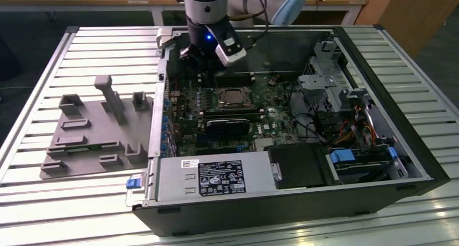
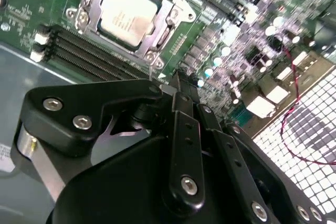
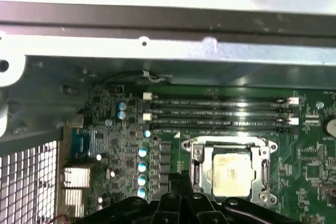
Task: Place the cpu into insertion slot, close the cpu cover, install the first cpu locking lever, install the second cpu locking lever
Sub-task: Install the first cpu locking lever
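Note:
The cpu [image 2: 127,14], a silver-grey square, lies in its socket on the green motherboard [image 1: 188,103]; I also see this cpu [image 1: 231,97] in the exterior view and, in the first wrist view, the cpu [image 3: 229,170] again. The cpu cover [image 2: 167,20], a silvery frame, lies flat around it, and the same cpu cover [image 3: 196,167] appears in the first wrist view. My gripper [image 2: 175,80] hangs above the board just beside the socket, over the memory slots, fingers together and holding nothing. In the exterior view the gripper [image 1: 206,67] is at the far side of the case.
Several black memory slots [image 3: 218,111] run beside the socket. Case walls [image 1: 161,52] surround the board. Drive cage and cables [image 1: 344,101] fill the exterior view's right; the power supply [image 1: 215,176] sits at the front. A grey fixture [image 1: 93,133] lies on the table at the left.

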You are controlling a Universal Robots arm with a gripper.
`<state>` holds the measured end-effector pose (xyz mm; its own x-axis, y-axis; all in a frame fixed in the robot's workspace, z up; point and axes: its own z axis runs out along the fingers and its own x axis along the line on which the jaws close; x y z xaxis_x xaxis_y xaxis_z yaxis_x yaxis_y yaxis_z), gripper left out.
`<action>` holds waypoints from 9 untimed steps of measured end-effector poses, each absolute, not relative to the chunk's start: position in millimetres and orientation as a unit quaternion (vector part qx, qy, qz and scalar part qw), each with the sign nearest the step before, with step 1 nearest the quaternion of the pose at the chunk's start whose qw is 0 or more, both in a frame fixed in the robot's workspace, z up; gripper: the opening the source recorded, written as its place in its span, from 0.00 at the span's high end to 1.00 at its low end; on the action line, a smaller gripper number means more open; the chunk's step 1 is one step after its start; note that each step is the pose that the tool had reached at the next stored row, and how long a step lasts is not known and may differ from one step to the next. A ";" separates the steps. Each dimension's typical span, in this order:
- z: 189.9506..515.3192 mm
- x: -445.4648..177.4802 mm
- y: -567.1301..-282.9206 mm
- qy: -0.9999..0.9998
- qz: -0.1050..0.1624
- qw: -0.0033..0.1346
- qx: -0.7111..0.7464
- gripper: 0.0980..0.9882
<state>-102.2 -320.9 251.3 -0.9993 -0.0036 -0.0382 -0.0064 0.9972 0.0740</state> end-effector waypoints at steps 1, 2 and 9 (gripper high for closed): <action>251.3 -103.1 -320.9 0.999 0.040 0.020 -0.003 1.00; 251.2 -104.3 -320.9 0.999 0.043 0.021 -0.003 1.00; 251.2 -108.7 -320.9 0.996 0.083 0.028 -0.002 1.00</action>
<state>-108.7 -320.9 251.2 -0.9984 0.0009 -0.0564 -0.0084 0.9863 0.1646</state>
